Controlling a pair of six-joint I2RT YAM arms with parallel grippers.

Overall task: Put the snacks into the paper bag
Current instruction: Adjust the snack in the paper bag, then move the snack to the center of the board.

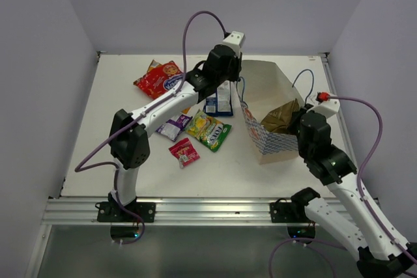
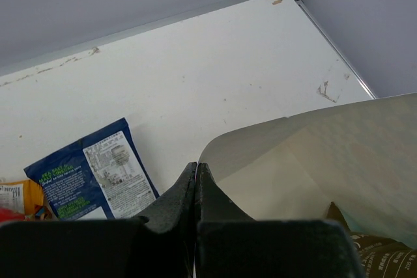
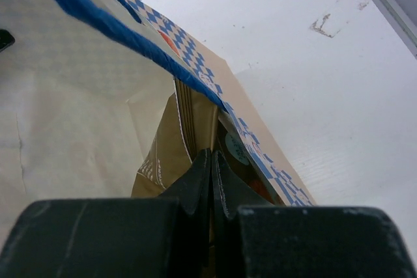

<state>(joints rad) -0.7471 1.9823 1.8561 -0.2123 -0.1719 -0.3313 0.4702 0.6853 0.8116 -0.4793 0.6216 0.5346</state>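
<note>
The paper bag (image 1: 268, 140) stands open at centre right, its zigzag side facing me. My left gripper (image 1: 234, 81) is shut at the bag's far-left rim and seems to pinch it (image 2: 197, 166); the bag's pale inner wall (image 2: 339, 154) rises beside it. My right gripper (image 1: 295, 117) is shut on the brown chip bag (image 1: 281, 118) and holds it inside the bag's mouth (image 3: 210, 154); its crimped edge (image 3: 186, 112) runs between the fingers. On the table lie the red (image 1: 158, 78), dark blue (image 1: 219, 101), purple (image 1: 174, 125), yellow-green (image 1: 210, 129) and small pink-red (image 1: 184, 152) packets.
An orange packet corner (image 1: 153, 65) peeks from behind the red one. The dark blue packet (image 2: 91, 177) lies just left of my left fingers. The bag's blue cord handles stand up from its rims. Walls close the table on three sides.
</note>
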